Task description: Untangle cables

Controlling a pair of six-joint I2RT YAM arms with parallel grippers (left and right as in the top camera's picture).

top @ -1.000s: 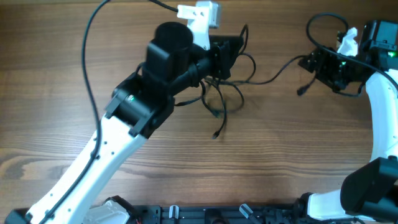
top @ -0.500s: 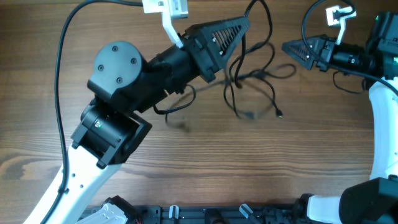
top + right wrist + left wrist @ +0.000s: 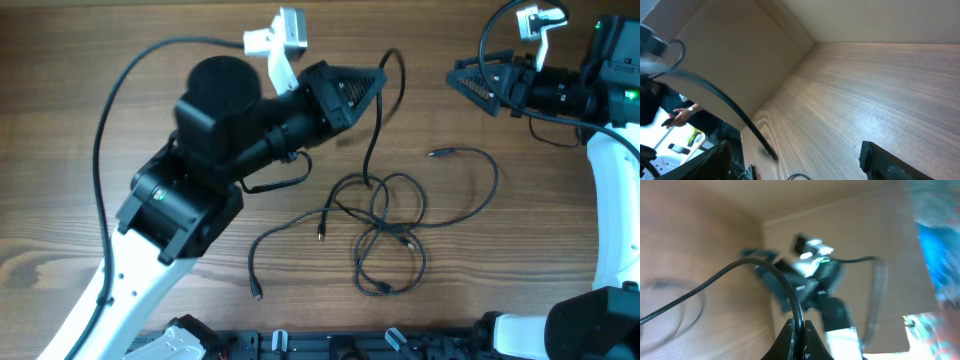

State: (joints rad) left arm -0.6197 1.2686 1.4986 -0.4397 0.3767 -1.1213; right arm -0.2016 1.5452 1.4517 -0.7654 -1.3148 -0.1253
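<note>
Your left gripper (image 3: pixel 381 78) pinched one cable (image 3: pixel 374 135), raised to free it from the tangle (image 3: pixel 385 225); your right gripper (image 3: pixel 459 80) stood wide, empty.

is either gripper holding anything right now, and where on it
The left gripper pinches one black cable at its fingertips, seemingly near one end. The right gripper is open and empty.

No writing, label, brand, number or sign can be read in any view. The left wrist view is blurred, and from overhead the black-and-white robot arms (image 3: pixel 135 265) and brown wood-grain table (image 3: pixel 520 270) show no legible markings.
</note>
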